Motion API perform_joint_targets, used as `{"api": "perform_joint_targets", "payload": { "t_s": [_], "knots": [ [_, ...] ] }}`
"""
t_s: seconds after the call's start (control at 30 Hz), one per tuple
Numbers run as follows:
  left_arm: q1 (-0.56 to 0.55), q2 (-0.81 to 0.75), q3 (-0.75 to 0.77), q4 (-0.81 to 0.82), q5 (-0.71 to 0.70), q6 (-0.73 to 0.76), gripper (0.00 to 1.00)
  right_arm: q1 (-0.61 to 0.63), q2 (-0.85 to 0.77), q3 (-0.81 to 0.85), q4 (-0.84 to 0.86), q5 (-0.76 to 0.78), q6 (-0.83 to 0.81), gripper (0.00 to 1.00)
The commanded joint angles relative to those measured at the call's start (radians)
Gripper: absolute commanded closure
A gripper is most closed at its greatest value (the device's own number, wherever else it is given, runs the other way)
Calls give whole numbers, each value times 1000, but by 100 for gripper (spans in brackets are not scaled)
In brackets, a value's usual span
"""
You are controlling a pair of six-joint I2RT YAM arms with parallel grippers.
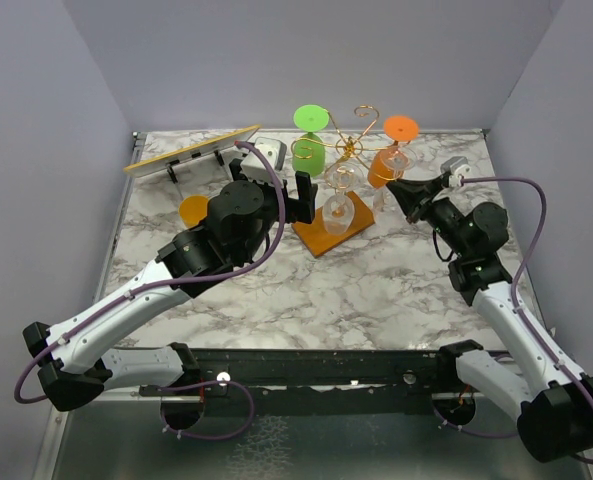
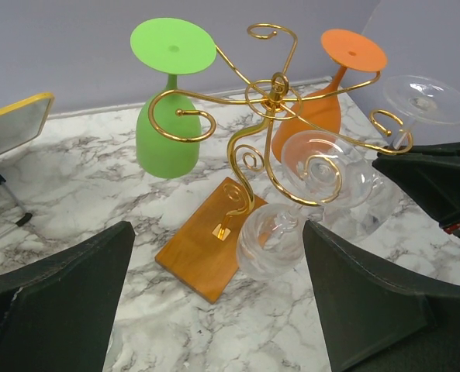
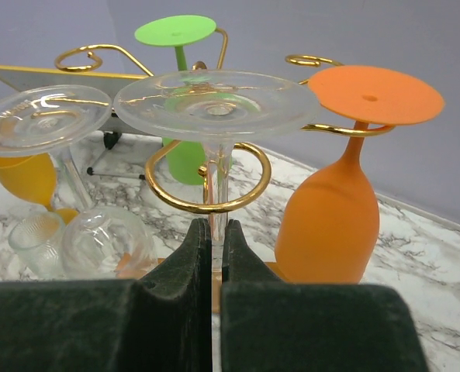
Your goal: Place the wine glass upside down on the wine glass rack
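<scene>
The wine glass rack [image 1: 348, 148] is a gold wire stand on an orange-brown base [image 1: 333, 228] at the table's middle back. My right gripper [image 3: 216, 232] is shut on the stem of an upside-down clear wine glass [image 3: 214, 101]. Its stem stands inside a gold loop [image 3: 206, 203] of the rack, with its foot above the loop. A second clear glass [image 2: 307, 194], a green glass [image 2: 167, 132] and an orange glass [image 3: 330, 217] hang upside down on the rack. My left gripper [image 2: 214, 310] is open and empty, just short of the base.
A tilted yellow-edged board on legs [image 1: 191, 150] stands at the back left. A yellow glass [image 1: 193, 210] sits beside my left arm. A small ribbed clear cup [image 3: 36, 240] stands near it. Grey walls enclose the marble table [image 1: 376, 290].
</scene>
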Motion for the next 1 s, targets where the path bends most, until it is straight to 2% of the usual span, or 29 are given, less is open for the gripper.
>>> {"api": "perform_joint_targets", "payload": {
  "t_s": [0.0, 0.1, 0.3, 0.5, 0.63, 0.97],
  "knots": [
    [5, -18, -15, -1, 25, -14, 9, 5, 34, 38, -3, 19, -8, 96],
    [5, -19, -18, -1, 28, -16, 9, 6, 67, 56, -41, -2, -9, 92],
    [7, -18, -25, 4, 39, -17, 9, 5, 91, 36, -6, 18, 22, 83],
    [8, -18, -29, 4, 40, -17, 9, 5, 111, 54, -44, 61, 46, 63],
    [11, -17, -27, 4, 40, -13, 9, 5, 115, 71, -71, 65, 47, 55],
    [21, -27, -6, -35, 23, 18, 9, 5, 34, 61, -90, 102, 92, 30]
  ]
}}
